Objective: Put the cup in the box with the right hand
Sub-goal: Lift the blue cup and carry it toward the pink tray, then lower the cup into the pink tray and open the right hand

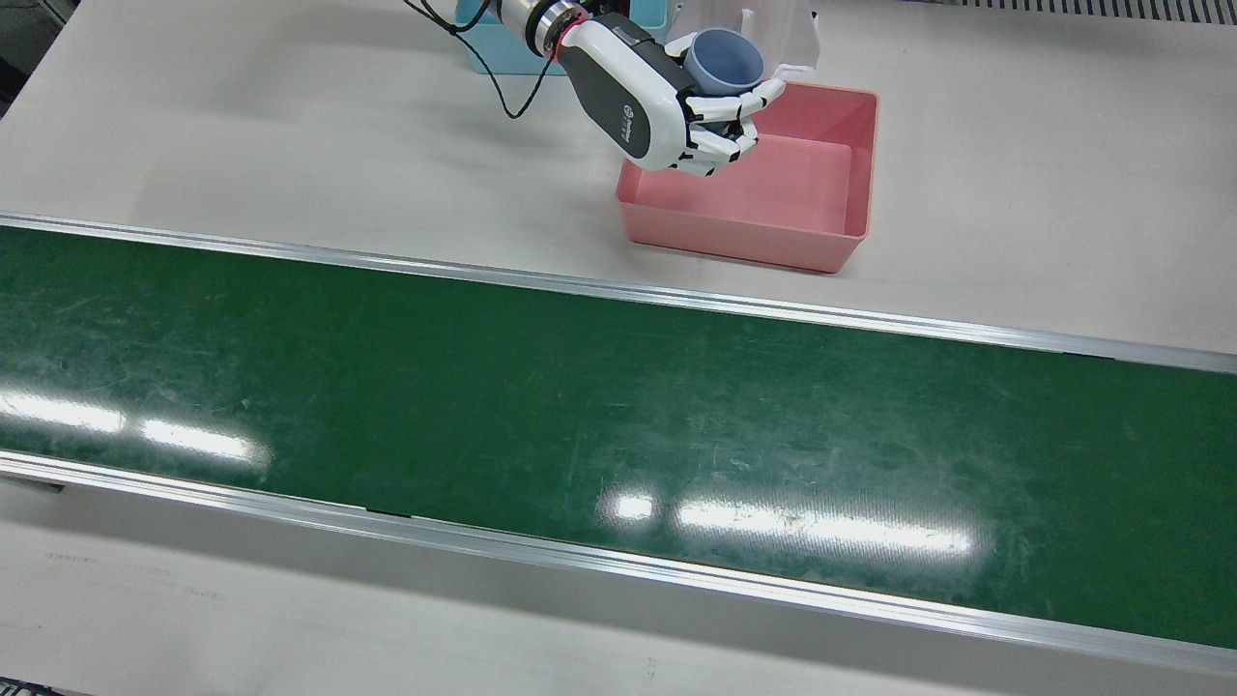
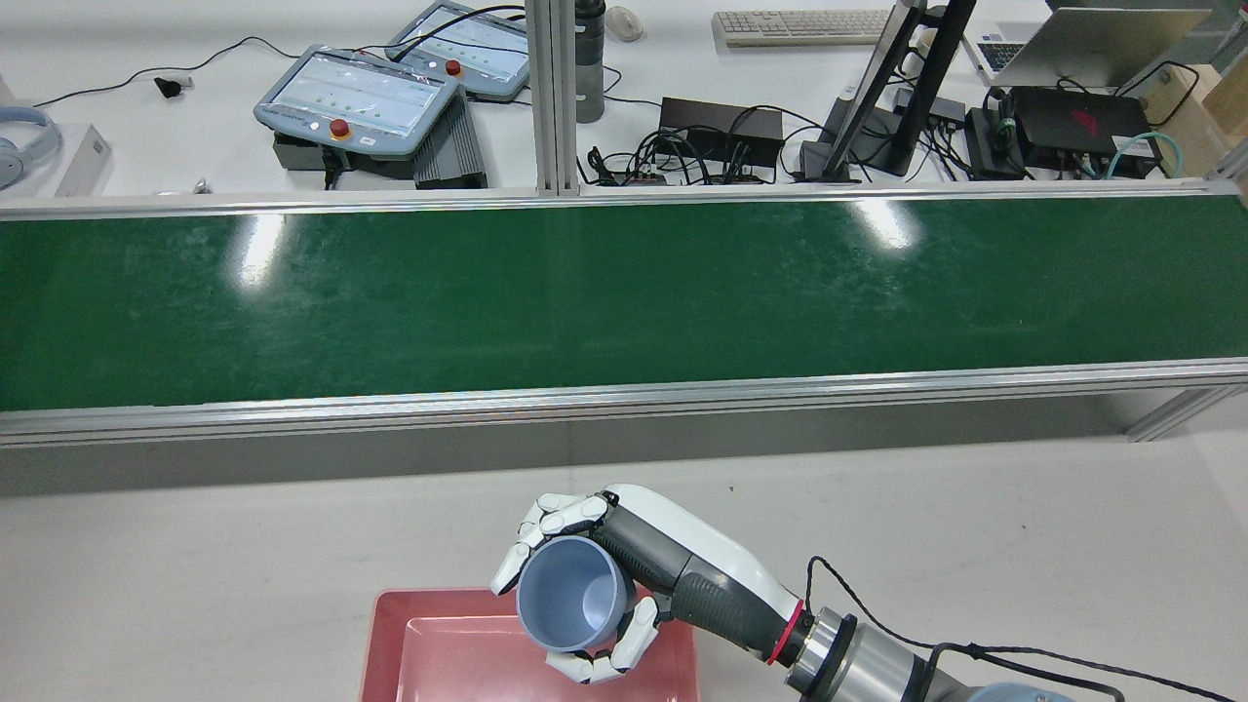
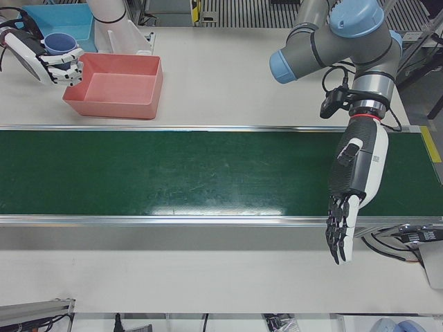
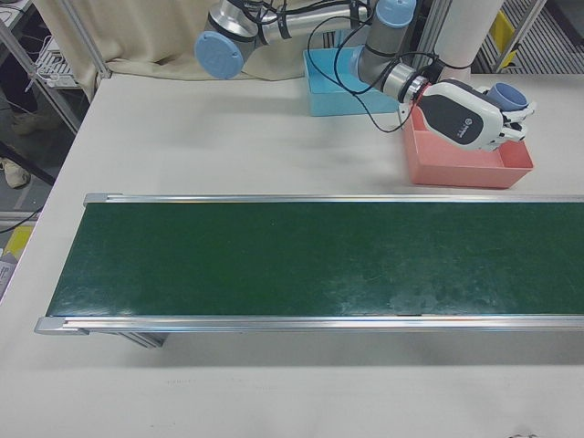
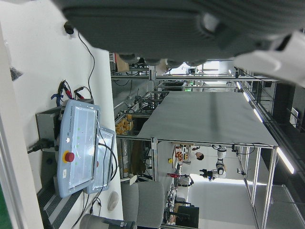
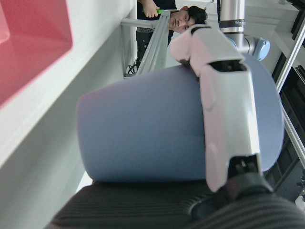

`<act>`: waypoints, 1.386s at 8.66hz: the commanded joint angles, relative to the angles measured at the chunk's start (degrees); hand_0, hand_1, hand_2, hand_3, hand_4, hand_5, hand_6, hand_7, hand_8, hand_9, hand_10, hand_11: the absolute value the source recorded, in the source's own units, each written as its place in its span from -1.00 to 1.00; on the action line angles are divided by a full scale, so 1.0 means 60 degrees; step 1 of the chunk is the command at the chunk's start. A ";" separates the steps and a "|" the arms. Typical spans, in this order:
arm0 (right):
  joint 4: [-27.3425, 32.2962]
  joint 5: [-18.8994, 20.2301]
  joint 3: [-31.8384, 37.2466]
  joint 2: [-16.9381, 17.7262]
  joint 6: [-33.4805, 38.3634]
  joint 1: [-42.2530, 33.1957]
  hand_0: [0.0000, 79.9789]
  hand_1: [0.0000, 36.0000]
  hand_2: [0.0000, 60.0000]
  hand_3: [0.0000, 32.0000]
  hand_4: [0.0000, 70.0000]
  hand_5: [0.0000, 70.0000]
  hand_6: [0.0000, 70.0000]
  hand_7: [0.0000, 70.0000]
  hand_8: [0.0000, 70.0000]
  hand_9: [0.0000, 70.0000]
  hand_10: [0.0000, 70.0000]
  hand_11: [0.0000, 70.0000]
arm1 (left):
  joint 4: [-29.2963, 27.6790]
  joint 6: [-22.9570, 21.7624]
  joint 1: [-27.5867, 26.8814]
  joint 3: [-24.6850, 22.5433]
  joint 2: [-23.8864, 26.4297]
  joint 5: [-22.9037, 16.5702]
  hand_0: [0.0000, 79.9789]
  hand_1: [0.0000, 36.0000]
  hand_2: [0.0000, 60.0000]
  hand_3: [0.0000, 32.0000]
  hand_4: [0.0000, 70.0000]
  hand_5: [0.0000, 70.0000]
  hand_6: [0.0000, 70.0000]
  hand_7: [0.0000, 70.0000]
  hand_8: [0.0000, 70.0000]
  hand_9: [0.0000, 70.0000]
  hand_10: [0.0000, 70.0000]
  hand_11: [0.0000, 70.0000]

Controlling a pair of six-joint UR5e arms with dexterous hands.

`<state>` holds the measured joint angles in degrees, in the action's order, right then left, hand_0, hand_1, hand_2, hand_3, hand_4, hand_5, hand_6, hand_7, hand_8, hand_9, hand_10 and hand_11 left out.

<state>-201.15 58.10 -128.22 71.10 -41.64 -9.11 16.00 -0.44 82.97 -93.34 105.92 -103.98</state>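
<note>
My right hand (image 1: 667, 106) is shut on a blue-grey cup (image 1: 725, 60) and holds it in the air over the near-robot edge of the pink box (image 1: 802, 208). The cup's mouth is open and tilted. In the rear view the hand (image 2: 624, 575) holds the cup (image 2: 575, 595) above the box (image 2: 448, 648). The right hand view shows a finger (image 6: 228, 105) wrapped over the cup (image 6: 143, 133), with the box (image 6: 33, 43) at top left. My left hand (image 3: 349, 200) hangs open and empty over the belt's operator-side edge.
The green conveyor belt (image 1: 580, 416) crosses the table. A light-blue bin (image 4: 333, 87) stands behind the pink box near the right arm's base. Monitors, cables and teach pendants (image 2: 356, 97) lie beyond the belt.
</note>
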 commanded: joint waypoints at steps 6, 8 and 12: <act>0.0067 -0.0030 0.0701 0.0089 -0.0077 0.0785 0.31 -0.05 -1.00 -1.00 -0.99 -0.85 -0.97 -1.00 -1.00 -1.00 -1.00 -0.99 | -0.0015 0.0000 0.0000 0.0014 0.0012 0.0000 -1.00 -1.00 -1.00 -1.00 -1.00 -1.00 -1.00 -1.00 -1.00 -1.00 -1.00 -1.00; 0.0067 -0.0029 0.0643 0.0089 -0.0076 0.0785 0.34 -0.11 -1.00 -1.00 -0.97 -0.84 -0.98 -1.00 -1.00 -1.00 -1.00 -0.98 | -0.0015 0.0000 0.0000 0.0014 -0.0002 0.0000 -1.00 -1.00 -1.00 -1.00 -1.00 -1.00 -1.00 -1.00 -1.00 -1.00 -1.00 -1.00; 0.0053 -0.0044 0.0236 0.0104 -0.0032 0.0771 0.35 -0.04 -0.98 -1.00 -0.97 -0.83 -0.97 -1.00 -1.00 -1.00 -1.00 -0.97 | 0.0000 0.0000 0.0000 0.0014 -0.0002 0.0000 -1.00 -1.00 -1.00 -1.00 -1.00 -1.00 -1.00 -1.00 -1.00 -1.00 -1.00 -1.00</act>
<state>-200.74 57.90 -124.50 71.63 -42.02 -4.44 15.96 -0.44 82.97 -93.25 105.97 -103.97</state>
